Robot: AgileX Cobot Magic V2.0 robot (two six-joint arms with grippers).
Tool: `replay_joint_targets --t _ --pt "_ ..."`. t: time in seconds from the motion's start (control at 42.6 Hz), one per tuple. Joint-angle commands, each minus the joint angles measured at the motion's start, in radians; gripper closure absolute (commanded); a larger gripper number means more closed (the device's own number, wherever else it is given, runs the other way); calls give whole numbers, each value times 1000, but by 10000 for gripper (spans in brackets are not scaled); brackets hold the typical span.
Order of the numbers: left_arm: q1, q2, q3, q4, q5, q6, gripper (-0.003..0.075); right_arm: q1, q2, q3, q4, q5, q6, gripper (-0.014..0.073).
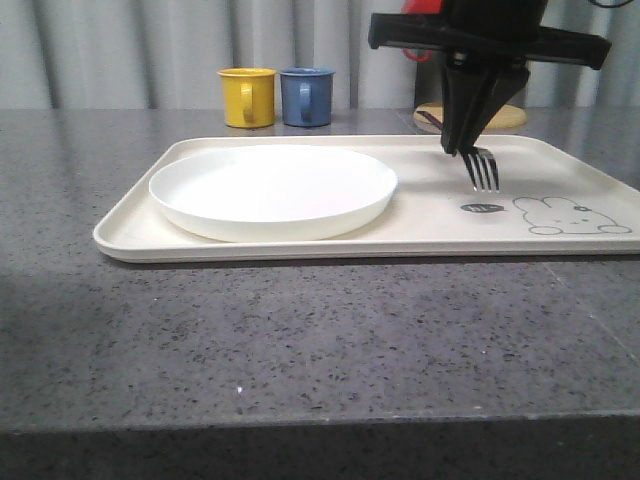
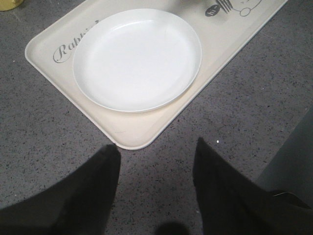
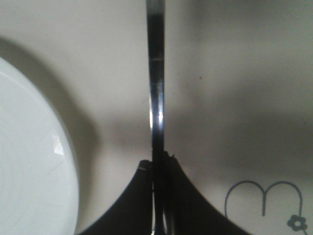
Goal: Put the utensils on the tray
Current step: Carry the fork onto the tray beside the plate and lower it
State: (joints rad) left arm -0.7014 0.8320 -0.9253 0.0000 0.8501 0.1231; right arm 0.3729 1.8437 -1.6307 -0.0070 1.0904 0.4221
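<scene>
While right gripper (image 1: 462, 148) pinches fork (image 1: 482, 168), tines hang just above tray (image 1: 420, 235), plate (image 1: 272, 190) alongside.

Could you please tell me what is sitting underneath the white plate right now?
The plate rests on the cream tray, toward its left end. The tray surface directly beneath it is covered, so anything there cannot be seen. To its right, the right gripper holds a fork.
</scene>
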Motion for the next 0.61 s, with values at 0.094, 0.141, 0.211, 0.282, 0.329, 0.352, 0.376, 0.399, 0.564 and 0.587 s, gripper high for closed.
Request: replay_joint_targets --t 0.094,0.141,0.211,0.282,0.329,0.352,0.376,0.399,0.564,0.587 --pt "-8 -3 -27 0 -68 -8 375 -4 -4 -34 -17 -29 11 586" --pt "-8 -3 -27 0 -68 -8 375 -4 3 -34 -17 -24 19 586" --pt "-8 -3 -27 0 -68 -8 375 -4 11 -34 -17 -17 25 586" --pt "-8 -3 -27 0 -68 -8 375 -4 14 -34 -17 -10 25 585" --pt "-8 -3 -27 0 -70 -8 375 -4 15 -34 -17 -8 25 585" --pt "-8 -3 -27 0 -70 -8 375 -4 15 -34 -17 -8 25 585" --pt "-8 -3 -27 0 -70 -8 375 -4 15 -34 -17 -8 25 585" --pt "-8 -3 -27 0 -70 -8 375 -4 15 -34 -17 -8 25 585" --pt "-8 -3 -27 0 -70 -8 375 -4 14 -34 -16 -2 25 540" --pt "-8 -3 -27 0 -70 -8 375 -4 13 -34 -16 1 25 505"
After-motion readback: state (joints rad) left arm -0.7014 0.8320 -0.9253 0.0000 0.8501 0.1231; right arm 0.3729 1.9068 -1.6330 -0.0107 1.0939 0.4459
